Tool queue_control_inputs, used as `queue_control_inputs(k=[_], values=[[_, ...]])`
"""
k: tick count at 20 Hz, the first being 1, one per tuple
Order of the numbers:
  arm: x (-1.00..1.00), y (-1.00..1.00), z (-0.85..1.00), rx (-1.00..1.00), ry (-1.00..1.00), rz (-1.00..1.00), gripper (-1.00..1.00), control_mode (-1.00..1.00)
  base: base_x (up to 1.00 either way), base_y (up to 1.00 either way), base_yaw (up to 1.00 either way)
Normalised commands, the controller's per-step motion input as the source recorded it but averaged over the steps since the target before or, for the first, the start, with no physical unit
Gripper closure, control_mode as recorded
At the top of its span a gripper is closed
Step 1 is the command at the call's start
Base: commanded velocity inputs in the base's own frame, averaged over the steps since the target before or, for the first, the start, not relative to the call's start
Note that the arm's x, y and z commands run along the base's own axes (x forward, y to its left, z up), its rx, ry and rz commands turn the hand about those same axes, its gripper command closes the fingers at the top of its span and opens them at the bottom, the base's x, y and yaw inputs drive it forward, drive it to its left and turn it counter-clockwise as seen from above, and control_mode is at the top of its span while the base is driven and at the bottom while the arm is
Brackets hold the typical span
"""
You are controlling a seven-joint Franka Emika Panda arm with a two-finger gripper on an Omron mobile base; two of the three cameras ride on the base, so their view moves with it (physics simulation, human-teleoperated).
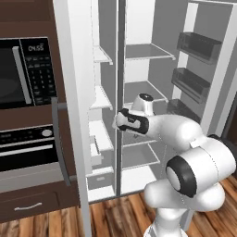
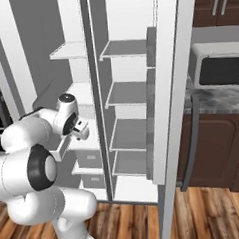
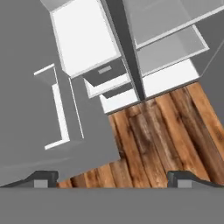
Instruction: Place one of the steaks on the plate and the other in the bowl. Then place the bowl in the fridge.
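**Fridge open, claw empty in front of the shelves**

Left base view: the fridge (image 1: 139, 51) stands with both doors swung wide, its white shelves bare as far as they show. The arm's wrist hangs in front of the middle shelves.

Right base view: the arm reaches toward the left compartment, close to the centre divider. A microwave (image 2: 221, 67) sits on the bench (image 2: 215, 100) past the right-hand door.

Hand view: the claw (image 3: 113, 179) points down at the wooden floor (image 3: 162, 131) and lower drawers, fingertips spread wide, nothing between them. No steak, plate or bowl is visible, so their whereabouts cannot be told. The likely risk: the elbow or wrist clipping the divider or a door while swinging clear.
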Motion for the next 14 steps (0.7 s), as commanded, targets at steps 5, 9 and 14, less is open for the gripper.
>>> queue_control_inputs(k=[5, 9, 14], values=[[-0.04, -0.63, -0.02, -0.18, 0.16, 0.18, -1.00, -1.00, 0.00, 0.00, 0.00], [0.04, -0.83, -0.30, 0.00, 0.07, 0.13, -1.00, -1.00, 0.00, 0.00, 0.00], [-0.28, -0.38, -0.11, -0.19, -0.22, 0.26, -1.00, -1.00, 0.00, 0.00, 0.00]])
